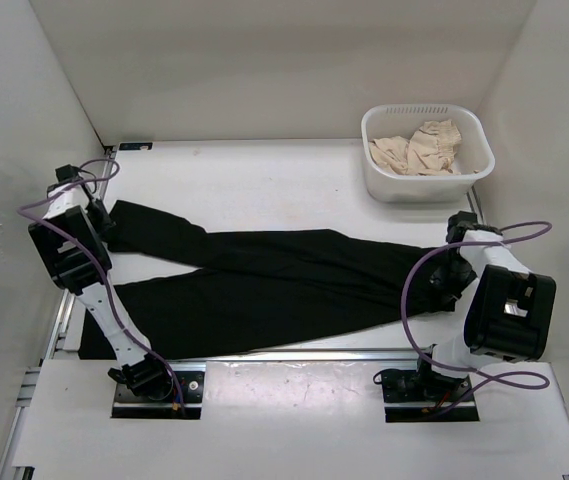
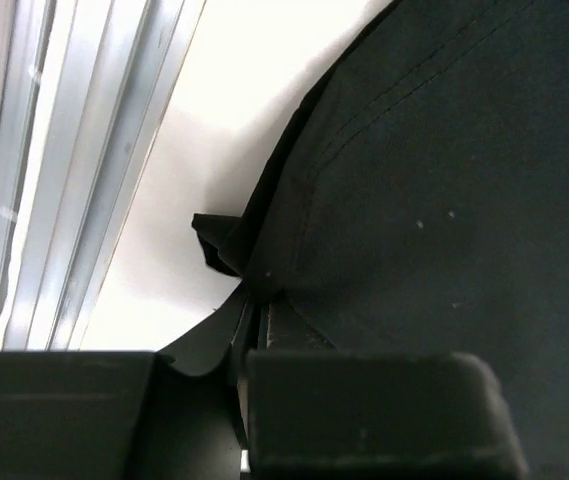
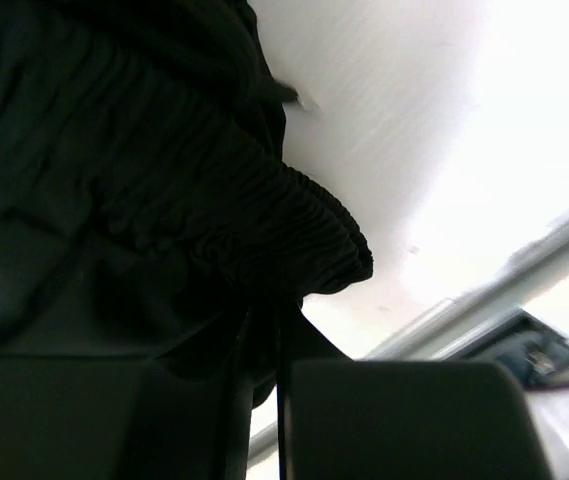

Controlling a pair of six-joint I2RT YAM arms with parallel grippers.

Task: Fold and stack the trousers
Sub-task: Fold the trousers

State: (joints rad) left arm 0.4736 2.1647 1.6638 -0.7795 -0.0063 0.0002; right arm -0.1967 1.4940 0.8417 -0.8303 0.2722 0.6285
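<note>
Black trousers (image 1: 274, 275) lie spread across the table, legs pointing left, waistband at the right. My left gripper (image 1: 102, 215) is shut on the hem of the far leg (image 2: 264, 250) at the left edge of the table. My right gripper (image 1: 452, 270) is shut on the elastic waistband (image 3: 294, 230) at the right. Both hold the cloth low over the table. The near leg ends at the front left (image 1: 99, 340).
A white basket (image 1: 426, 155) with beige clothes (image 1: 419, 148) stands at the back right. A metal rail (image 2: 74, 170) runs along the table's left edge. White walls close in left, right and back.
</note>
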